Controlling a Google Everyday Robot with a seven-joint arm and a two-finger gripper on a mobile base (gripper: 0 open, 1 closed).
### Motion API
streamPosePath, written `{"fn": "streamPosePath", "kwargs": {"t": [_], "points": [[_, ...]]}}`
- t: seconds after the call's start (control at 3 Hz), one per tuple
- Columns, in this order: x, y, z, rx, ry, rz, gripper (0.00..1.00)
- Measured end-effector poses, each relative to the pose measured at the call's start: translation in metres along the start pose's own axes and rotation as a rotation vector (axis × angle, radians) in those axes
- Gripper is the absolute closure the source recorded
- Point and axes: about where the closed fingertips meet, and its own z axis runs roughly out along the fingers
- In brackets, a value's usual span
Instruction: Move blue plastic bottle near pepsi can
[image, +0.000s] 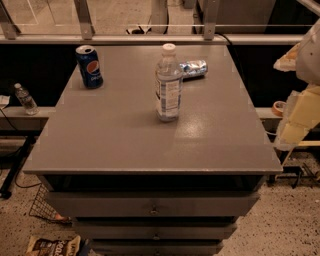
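Note:
The blue plastic bottle (168, 85) stands upright near the middle of the grey table top (115, 140); it is clear, with a white cap and a pale label. The pepsi can (89, 66) stands upright at the table's far left corner, well apart from the bottle. My gripper (298, 117) shows as pale cream parts at the right edge of the view. It is off the table's right side and holds nothing that I can see.
A crushed silver-blue can (194, 68) lies on its side just behind and right of the bottle. A small clear bottle (25, 99) stands on a ledge left of the table. Drawers (152, 205) sit below the top. A wire basket (42, 205) and a snack bag (52, 246) lie on the floor.

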Motion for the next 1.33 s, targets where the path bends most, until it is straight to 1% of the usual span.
{"fn": "streamPosePath", "kwargs": {"t": [0.33, 0.67, 1.0, 1.33], "points": [[0.000, 0.000, 0.000, 0.000, 0.000, 0.000, 0.00], [-0.021, -0.014, 0.009, 0.023, -0.083, 0.027, 0.00], [-0.057, -0.029, 0.021, 0.074, -0.201, 0.097, 0.00], [-0.067, -0.040, 0.018, 0.120, -0.234, 0.112, 0.00]]}}
